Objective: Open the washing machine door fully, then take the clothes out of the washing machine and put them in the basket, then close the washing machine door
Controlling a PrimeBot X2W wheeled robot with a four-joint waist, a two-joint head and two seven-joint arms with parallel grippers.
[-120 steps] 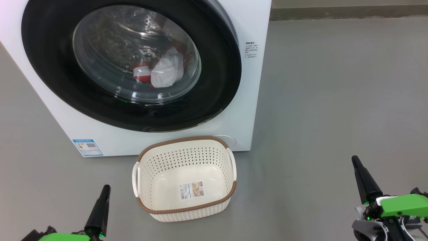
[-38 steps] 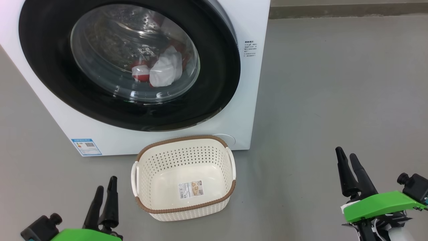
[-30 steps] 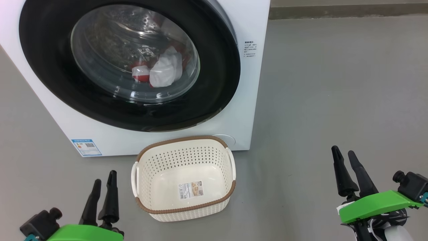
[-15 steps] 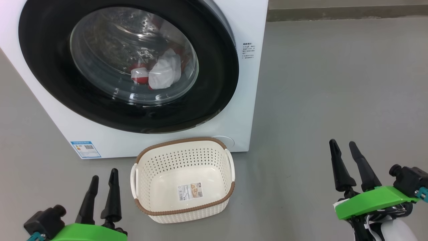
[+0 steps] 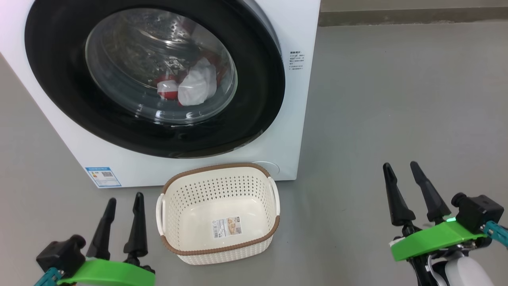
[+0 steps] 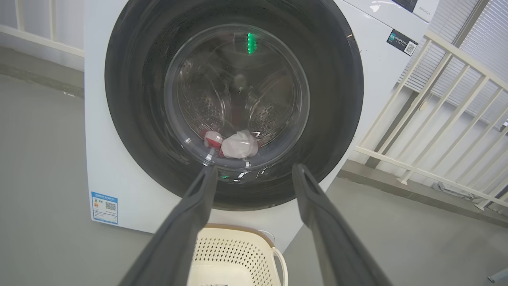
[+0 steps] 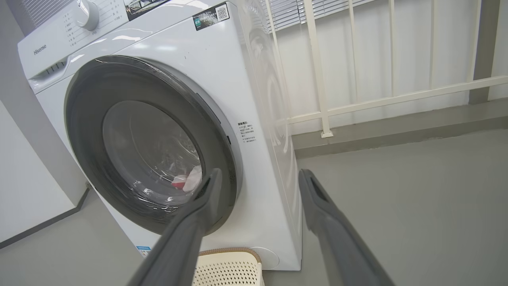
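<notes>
The white washing machine (image 5: 293,119) stands on the grey floor with its black-rimmed washing machine door (image 5: 258,99) shut. Red and white clothes (image 5: 190,87) lie inside the drum behind the glass, also visible as clothes (image 6: 236,143) and clothes (image 7: 187,180) in the wrist views. The cream basket (image 5: 222,248) with a brown rim sits empty on the floor just before the machine. My left gripper (image 5: 124,198) hovers open left of the basket. My right gripper (image 5: 400,165) hovers open well to the right, nothing between its fingers.
White railings (image 7: 317,79) and a low kerb run behind and to the right of the machine. A blue label (image 5: 102,176) is stuck low on the machine's front. Open grey floor (image 5: 397,99) stretches to the right.
Both grippers have risen a little further into the head view and their fingers stand more clearly apart. The machine, door and basket stay where they were.
</notes>
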